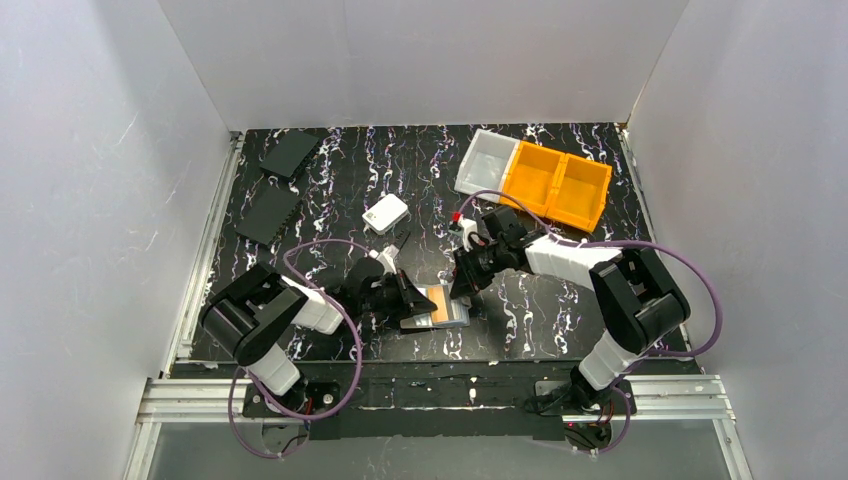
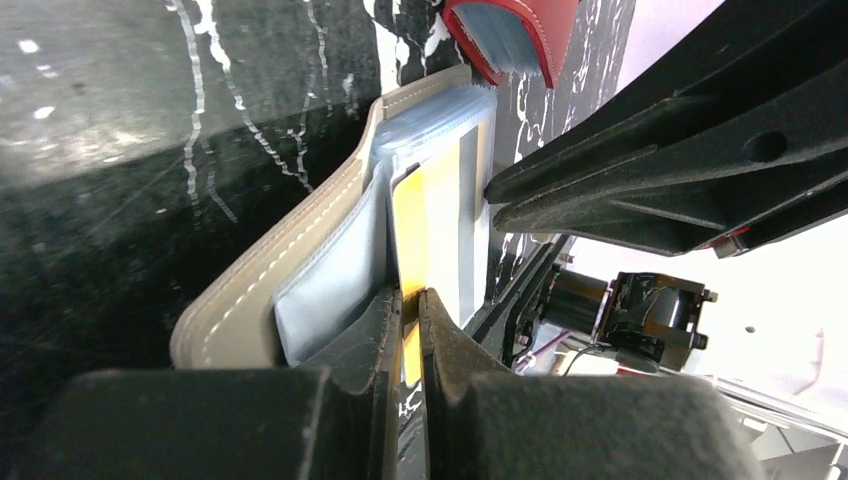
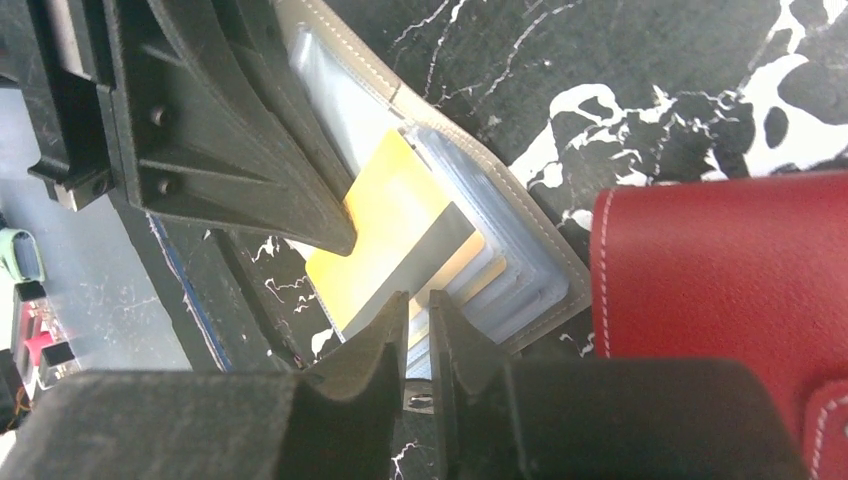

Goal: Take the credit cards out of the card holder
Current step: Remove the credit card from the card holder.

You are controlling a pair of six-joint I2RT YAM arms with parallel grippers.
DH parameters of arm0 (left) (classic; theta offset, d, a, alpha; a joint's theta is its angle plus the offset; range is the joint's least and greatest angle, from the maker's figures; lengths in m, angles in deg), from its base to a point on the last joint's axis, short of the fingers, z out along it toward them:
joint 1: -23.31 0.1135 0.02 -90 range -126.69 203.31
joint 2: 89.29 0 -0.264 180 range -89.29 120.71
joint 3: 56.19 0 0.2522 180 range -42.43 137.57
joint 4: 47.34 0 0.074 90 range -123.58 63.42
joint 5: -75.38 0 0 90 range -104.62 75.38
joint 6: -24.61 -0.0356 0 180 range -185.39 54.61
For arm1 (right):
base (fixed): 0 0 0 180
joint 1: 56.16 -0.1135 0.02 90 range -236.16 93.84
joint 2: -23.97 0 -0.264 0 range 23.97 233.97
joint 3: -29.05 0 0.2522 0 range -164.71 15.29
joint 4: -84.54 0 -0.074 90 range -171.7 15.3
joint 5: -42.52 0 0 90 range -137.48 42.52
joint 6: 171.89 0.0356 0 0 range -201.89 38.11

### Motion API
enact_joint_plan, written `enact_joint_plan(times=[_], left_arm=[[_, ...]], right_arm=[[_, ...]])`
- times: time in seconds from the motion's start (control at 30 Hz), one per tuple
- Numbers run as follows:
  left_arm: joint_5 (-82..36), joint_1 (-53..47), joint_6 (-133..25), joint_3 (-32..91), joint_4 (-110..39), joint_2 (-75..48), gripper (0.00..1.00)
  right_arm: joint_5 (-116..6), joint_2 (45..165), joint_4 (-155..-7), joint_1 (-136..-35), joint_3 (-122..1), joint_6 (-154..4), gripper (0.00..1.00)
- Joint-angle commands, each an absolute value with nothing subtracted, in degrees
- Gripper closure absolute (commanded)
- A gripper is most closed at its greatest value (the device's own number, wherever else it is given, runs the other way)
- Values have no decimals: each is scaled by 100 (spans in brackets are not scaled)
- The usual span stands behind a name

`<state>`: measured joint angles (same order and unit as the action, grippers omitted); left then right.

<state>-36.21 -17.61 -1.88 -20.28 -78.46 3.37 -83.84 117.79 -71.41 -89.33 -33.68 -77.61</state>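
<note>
The grey-taupe card holder (image 1: 452, 313) (image 2: 280, 270) (image 3: 541, 236) lies open on the marbled table near the front edge. An orange-brown credit card (image 1: 436, 299) (image 2: 410, 225) (image 3: 385, 210) with a dark stripe sticks partway out of its clear sleeves. My left gripper (image 1: 408, 300) (image 2: 412, 296) is shut on that card's outer edge. Across from it, my right gripper (image 1: 463, 288) (image 3: 418, 300) is shut down narrowly on the edge of the holder's clear sleeves. A pale card edge shows under the orange one. No black card shows.
A red wallet (image 2: 510, 30) (image 3: 720, 270) lies right beside the card holder, under the right arm. A small white box (image 1: 386, 213) sits mid-table. Orange bins (image 1: 555, 183) and a clear bin (image 1: 487, 160) stand at back right, two black panels (image 1: 268, 213) at back left.
</note>
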Motion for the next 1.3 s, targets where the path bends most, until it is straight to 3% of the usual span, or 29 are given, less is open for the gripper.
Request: enact_joint_plan(times=[0.0,0.33,0.7,1.07,1.27], left_arm=[[-3615,-1479,-258,-2527,-8370,515,100],[-4225,-1050,197,-3111,-10095,1178,100],[-4333,-872,242,-3363,-10114,1037,100],[-4298,-605,102,-3852,-9621,-153,100],[-4301,-595,-193,-3626,-8569,-1416,100]], right_arm=[[-7631,12153,-6870,-9079,-3111,-8085,77],[-7311,12498,-6722,-9088,-3234,-8171,75],[-7115,12495,-6698,-9123,-3234,-8364,72],[-7448,12276,-6763,-9123,-3190,-8391,68],[-8813,11542,-6978,-9123,-3038,-8681,53]])
